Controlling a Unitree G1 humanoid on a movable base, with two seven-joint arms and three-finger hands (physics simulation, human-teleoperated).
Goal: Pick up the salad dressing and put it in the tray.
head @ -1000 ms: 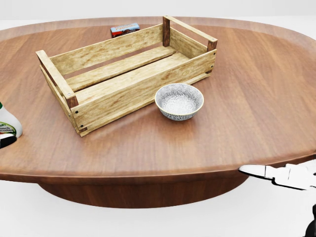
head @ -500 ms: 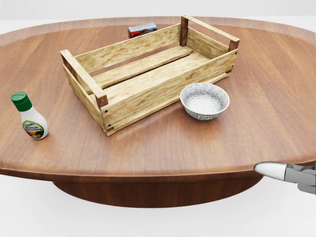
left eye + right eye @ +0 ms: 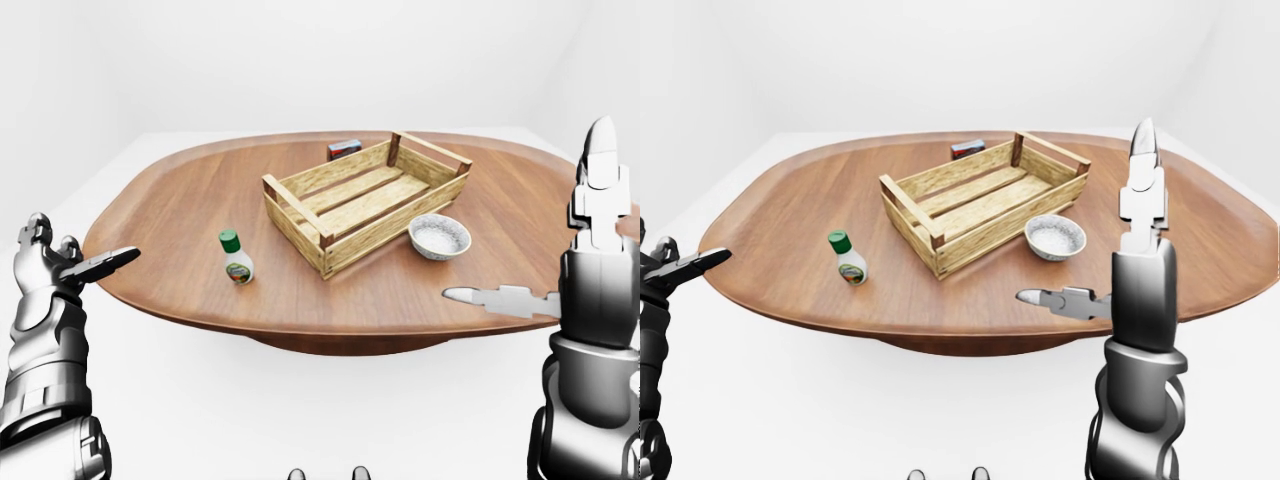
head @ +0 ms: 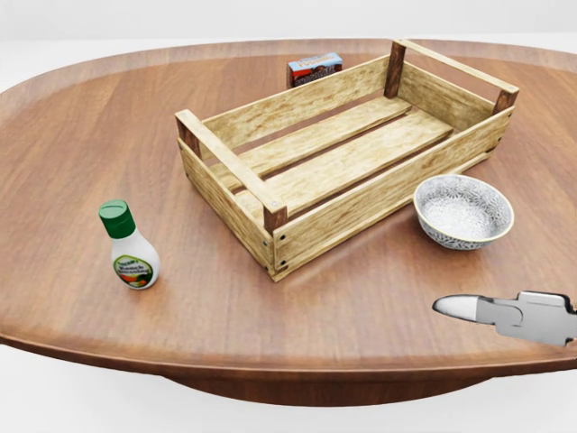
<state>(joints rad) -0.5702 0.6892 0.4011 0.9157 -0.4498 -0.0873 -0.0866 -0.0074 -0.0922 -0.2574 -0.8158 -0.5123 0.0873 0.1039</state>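
The big brown bench (image 4: 81,108) holds everything. On it sits the wooden tray (image 4: 347,158), with nothing inside it. A small bowl (image 4: 462,211) stands just beside the tray, and a little box (image 4: 315,69) lies past the tray's far side.

The dressing (image 4: 129,246) is a small white bottle with a green cap. It stands upright on the bench, well apart from the tray, toward the left of the head view.

The left robot hand (image 3: 62,275) is off the bench edge, with fingers spread wide and holding nothing. The bottle is past it, up and to its right. The right robot hand (image 3: 1110,250) is wide too, one finger up and one pointing sideways, with the bowl just past it.

I think the step now is reaching for the bottle. The left robot hand is nearer, so it should go. Come at the bottle's fat white part from the side, stay low, and close slowly so it does not tip.
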